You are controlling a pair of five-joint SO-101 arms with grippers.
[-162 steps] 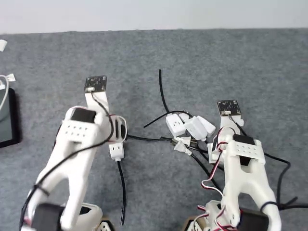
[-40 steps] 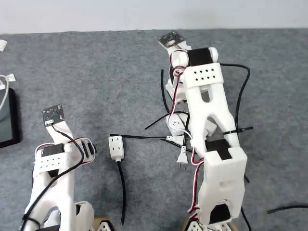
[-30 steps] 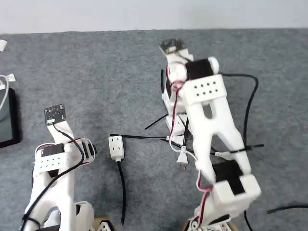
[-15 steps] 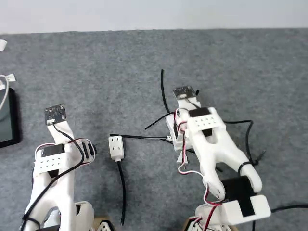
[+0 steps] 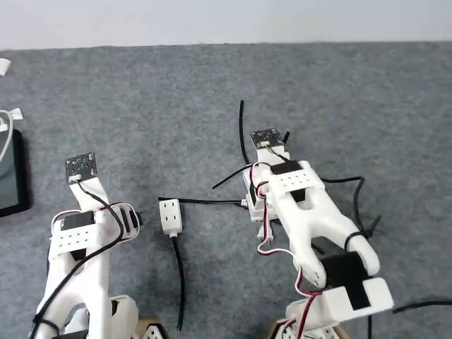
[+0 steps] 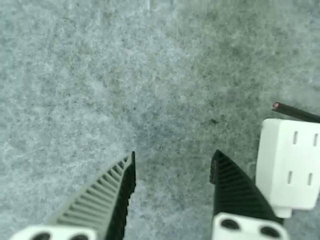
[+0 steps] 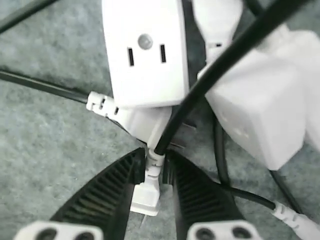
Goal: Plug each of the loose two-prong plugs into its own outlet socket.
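Plug (image 7: 146,192) sits pinched in the nearly closed right gripper (image 7: 152,167), just beside a white outlet block (image 7: 145,50); the left gripper (image 6: 172,167) gapes empty near a second outlet (image 6: 290,170).

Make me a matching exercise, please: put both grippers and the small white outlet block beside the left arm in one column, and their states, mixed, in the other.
Things:
1. left gripper
2. right gripper
3. outlet block

States:
A. closed on a white plug
B. lying flat, visible sockets empty
C. open above bare carpet

Pairs: 1-C, 2-A, 3-B.
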